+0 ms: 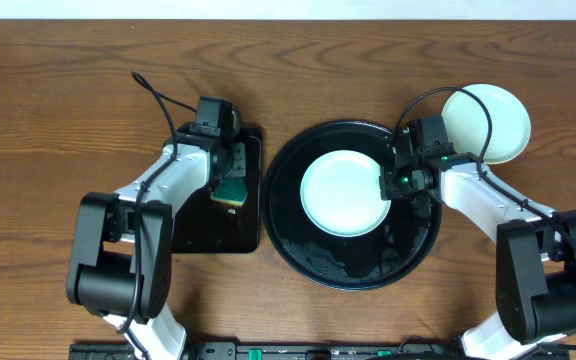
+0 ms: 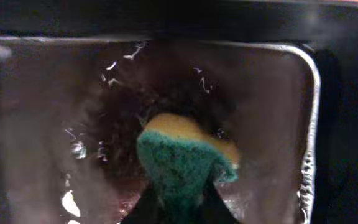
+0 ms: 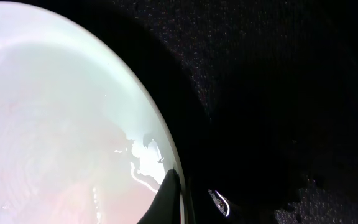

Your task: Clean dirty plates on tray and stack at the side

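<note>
Right jaws pinch the rim of the pale mint round plate [image 1: 340,192] in the big glossy black round tray [image 1: 368,268] — left jaws squeeze a green-yellow sponge [image 2: 182,155] over the small rectangular black tray [image 1: 213,235].

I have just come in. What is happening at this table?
The left tool is shut on a green and yellow sponge over the small rectangular tray. The right tool pinches the right rim of the mint plate lying on the round black tray. Another pale plate sits on the table beside that tray, at the far right.
</note>
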Controlling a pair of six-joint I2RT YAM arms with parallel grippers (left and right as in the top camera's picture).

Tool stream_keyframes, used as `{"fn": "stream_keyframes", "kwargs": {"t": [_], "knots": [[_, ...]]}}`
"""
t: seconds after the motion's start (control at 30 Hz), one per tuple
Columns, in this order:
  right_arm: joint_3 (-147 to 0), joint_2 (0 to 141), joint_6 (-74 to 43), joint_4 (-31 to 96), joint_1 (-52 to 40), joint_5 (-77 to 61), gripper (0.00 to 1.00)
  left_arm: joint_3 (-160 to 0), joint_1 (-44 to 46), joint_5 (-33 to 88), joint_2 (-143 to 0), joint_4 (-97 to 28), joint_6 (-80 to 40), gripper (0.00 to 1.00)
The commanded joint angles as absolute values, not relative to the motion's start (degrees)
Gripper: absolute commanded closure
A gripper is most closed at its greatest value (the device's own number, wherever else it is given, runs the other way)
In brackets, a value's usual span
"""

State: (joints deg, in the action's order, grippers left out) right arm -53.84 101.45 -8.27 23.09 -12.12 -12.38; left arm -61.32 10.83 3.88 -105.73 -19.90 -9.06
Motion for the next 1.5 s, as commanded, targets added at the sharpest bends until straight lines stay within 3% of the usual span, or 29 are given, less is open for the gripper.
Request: {"fn": "stream_keyframes", "kwargs": {"t": [0.0,0.2,0.27,0.3,0.33,0.53,0.73,0.97,1.17,1.23,1.3,1.33,1.47], "knots": [[-53.76,102.48,-8.05,23.57,-12.08,-10.52,0.99,-62.11,10.70,-0.05,-106.28,-20.49,-8.60,0.93],[-53.76,102.48,-8.05,23.59,-12.08,-10.52,0.99,-62.17,10.70,-3.97,-103.39,-20.49,-8.60,0.90],[-53.76,102.48,-8.08,23.59,-12.10,-10.52,0.99,-62.17,10.70,-3.92,-102.43,-21.10,-8.60,0.36],[-53.76,102.48,-8.08,23.62,-12.10,-10.52,0.99,-62.17,10.70,-3.92,-102.13,-21.82,-8.62,0.24],[-53.76,102.48,-8.05,23.62,-12.08,-10.52,0.99,-62.17,10.70,-3.88,-101.91,-22.79,-8.67,0.18],[-53.76,102.48,-8.05,23.62,-12.08,-10.52,0.99,-62.17,10.70,-1.19,-101.69,-30.44,-11.66,0.17],[-53.76,102.48,-8.05,23.62,-12.08,-10.52,0.99,-62.15,10.70,5.80,-101.80,-35.53,-11.66,0.18],[-53.76,102.48,-8.05,23.66,-12.10,-10.52,0.99,-62.11,10.70,6.04,-101.82,-37.85,-11.66,0.18],[-53.76,102.48,-8.08,23.64,-12.08,-10.52,0.99,-62.11,10.70,6.02,-101.82,-38.57,-11.66,0.27],[-53.76,102.48,-8.05,23.77,-12.08,-10.52,0.99,-62.11,10.70,6.00,-101.82,-38.57,-11.66,0.44],[-53.76,102.48,-8.08,23.83,-12.08,-10.52,0.99,-62.11,10.70,5.98,-101.82,-38.52,-11.64,0.69],[-53.76,102.48,-8.05,23.86,-12.08,-10.52,0.99,-62.11,10.70,5.98,-101.82,-38.52,-11.64,0.91],[-53.76,102.48,-8.05,23.86,-12.08,-10.52,0.99,-62.11,10.70,4.78,-101.78,-38.54,-11.62,0.93]]}}
